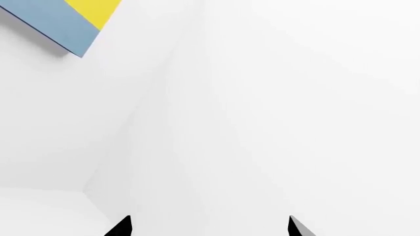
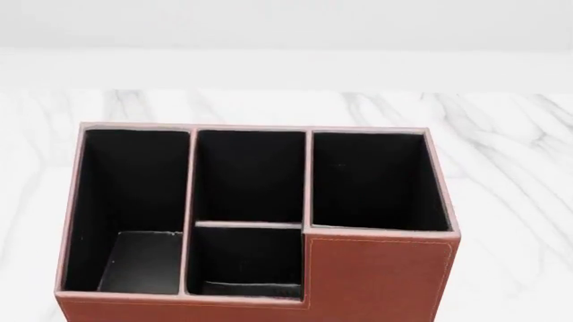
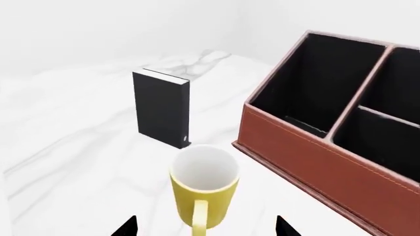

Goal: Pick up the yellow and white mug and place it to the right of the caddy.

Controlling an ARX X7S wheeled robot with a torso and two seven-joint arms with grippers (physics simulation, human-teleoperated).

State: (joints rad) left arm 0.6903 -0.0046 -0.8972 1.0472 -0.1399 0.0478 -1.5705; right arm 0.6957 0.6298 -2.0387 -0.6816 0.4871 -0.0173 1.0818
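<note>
The yellow and white mug [image 3: 189,195] stands upright on the marble table [image 3: 72,147] in the right wrist view, its handle turned toward the camera. My right gripper [image 3: 204,227] is open, with a black fingertip on either side of the handle and not touching it. The reddish-brown caddy [image 3: 308,155] sits close beside the mug. In the head view the caddy [image 2: 376,282] fills the middle with its black-lined compartments, and neither the mug nor any gripper shows there. My left gripper [image 1: 208,226] is open, faces white surfaces and holds nothing.
A flat black book [image 3: 161,108] with a white edge stands upright on the table beyond the mug. A blue and yellow panel [image 1: 72,19] shows at a corner of the left wrist view. The marble tabletop [image 2: 510,154] extends around the caddy.
</note>
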